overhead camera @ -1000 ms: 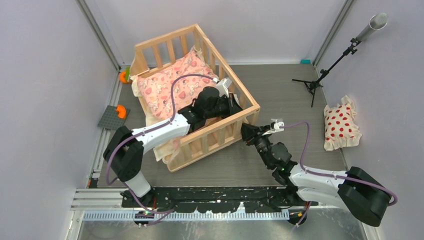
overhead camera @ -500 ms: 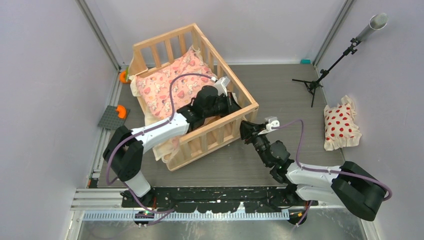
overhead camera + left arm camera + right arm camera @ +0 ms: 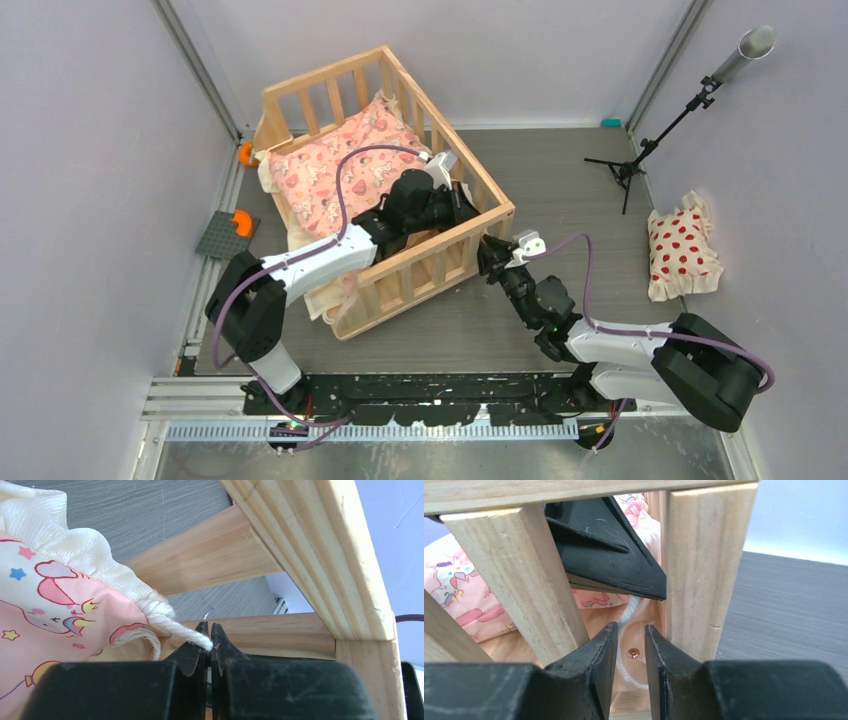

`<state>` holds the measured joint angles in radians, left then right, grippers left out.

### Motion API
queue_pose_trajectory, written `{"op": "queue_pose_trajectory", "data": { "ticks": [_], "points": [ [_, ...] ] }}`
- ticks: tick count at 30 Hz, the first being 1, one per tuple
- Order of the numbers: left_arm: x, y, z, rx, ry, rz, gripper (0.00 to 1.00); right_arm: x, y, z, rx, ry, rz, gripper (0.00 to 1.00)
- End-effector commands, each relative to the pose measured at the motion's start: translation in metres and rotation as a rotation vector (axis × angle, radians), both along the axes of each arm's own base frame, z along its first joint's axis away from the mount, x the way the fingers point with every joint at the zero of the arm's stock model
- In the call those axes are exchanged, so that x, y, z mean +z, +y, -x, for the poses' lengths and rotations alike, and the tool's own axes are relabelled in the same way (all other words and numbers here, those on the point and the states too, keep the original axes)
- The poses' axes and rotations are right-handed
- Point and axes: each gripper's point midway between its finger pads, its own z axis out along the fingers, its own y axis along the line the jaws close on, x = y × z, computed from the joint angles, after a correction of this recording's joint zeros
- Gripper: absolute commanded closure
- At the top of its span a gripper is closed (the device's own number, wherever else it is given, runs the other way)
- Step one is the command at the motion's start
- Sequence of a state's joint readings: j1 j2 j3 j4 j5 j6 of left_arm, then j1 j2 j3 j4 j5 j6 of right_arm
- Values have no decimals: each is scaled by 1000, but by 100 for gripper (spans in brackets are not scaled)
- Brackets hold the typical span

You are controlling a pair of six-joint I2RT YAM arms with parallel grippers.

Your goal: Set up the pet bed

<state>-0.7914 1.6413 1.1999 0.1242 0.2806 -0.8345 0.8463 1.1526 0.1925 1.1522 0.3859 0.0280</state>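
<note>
The pet bed point(image 3: 430, 255), a light wood slatted frame, stands at the left centre, turned at an angle. A pink cartoon-print cushion point(image 3: 345, 180) lies inside it. My left gripper point(image 3: 462, 205) reaches into the bed's near right corner. In the left wrist view it point(image 3: 209, 642) is shut on the cushion's cream tie cord point(image 3: 172, 628), under the top rail point(image 3: 310, 555). My right gripper point(image 3: 490, 255) is outside that corner. In the right wrist view it point(image 3: 631, 630) is open, narrowly, between a slat point(image 3: 524, 580) and the corner post point(image 3: 704, 570). The cord point(image 3: 634, 684) hangs just beyond its tips.
A white pillow with red dots point(image 3: 683, 250) lies on the floor at the far right. A black tripod stand point(image 3: 640, 150) leans at the back right. A grey plate point(image 3: 222, 238) with orange pieces sits by the left wall. Walls close in on three sides.
The bed has slid a little toward the back left. My right gripper has followed it, turning at the corner post. My left gripper stays shut in the corner.
</note>
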Motion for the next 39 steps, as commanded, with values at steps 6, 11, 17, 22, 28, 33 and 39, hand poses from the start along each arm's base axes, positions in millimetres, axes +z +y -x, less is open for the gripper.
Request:
{"op": "queue_pose_trajectory", "data": {
  "ticks": [6,11,17,22,28,33,39],
  "points": [
    [14,-22,32,-140,-21,42,100,23,25,-7,65,-69,88,63],
    [15,-22,32,-142,-20,46,100,17,23,-17,22,-45,78,70],
    [14,-22,33,-148,-18,48,100,19,21,-20,0,-53,26,96],
    [13,-22,34,-150,-23,53,100,18,9,-15,-21,-49,16,99],
    [11,-23,31,-145,-19,45,80,13,-6,0,-14,8,49,99],
    [14,-22,30,-141,-31,38,67,4,-16,13,-2,105,88,99],
    [16,-19,30,-137,-40,29,55,-2,-23,30,37,210,134,99]
  ]
}}
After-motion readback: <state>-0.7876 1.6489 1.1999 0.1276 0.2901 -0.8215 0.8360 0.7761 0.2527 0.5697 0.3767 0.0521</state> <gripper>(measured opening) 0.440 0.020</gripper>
